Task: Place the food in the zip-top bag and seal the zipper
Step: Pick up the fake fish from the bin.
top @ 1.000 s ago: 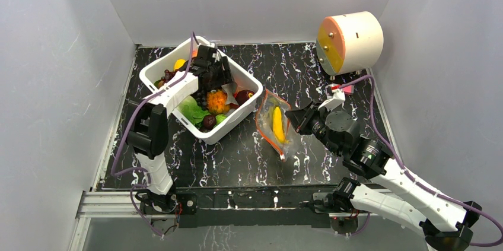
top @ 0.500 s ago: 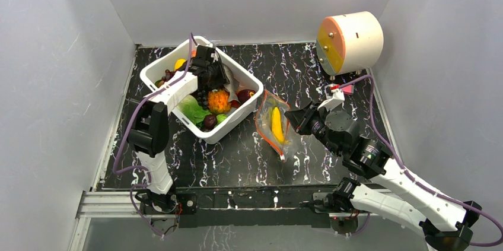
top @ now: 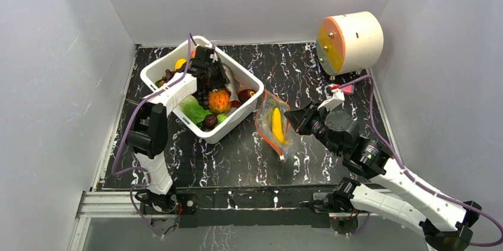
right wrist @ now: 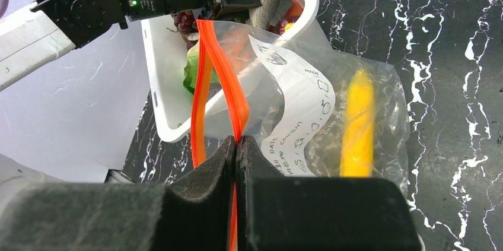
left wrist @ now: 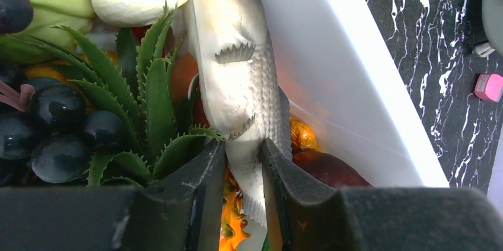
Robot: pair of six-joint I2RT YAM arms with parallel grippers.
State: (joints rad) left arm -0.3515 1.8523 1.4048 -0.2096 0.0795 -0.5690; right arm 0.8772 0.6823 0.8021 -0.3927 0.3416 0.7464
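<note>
**Pinching the fish by its tail while the bag mouth waits open**

The left gripper [left wrist: 243,156] has its two fingers drawn in almost together on the narrow tail of the grey scaled plastic toy fish [left wrist: 237,67]. The fish lies along the inner wall of the white rectangular plastic tub [left wrist: 332,73]. It rests beside the green spiky pineapple crown [left wrist: 148,102], with the dark toy grapes [left wrist: 59,126] beside that.

The right gripper [right wrist: 237,144] is pressed tight on one lip of the thin red zipper strip [right wrist: 222,79]. This holds the clear crinkly zip-top bag [right wrist: 296,97] up on the black marbled tabletop [top: 308,67], just beside the tub. The bag's mouth faces the tub, and the yellow toy banana [right wrist: 359,123] is already inside.

The hold on the tapered tail looks slight, so the long body could swing or slip out on the lift. The crown's spikes could also snag it. Only one lip of the bag is held, so the mouth may sag and the fish could catch on the strip.
</note>
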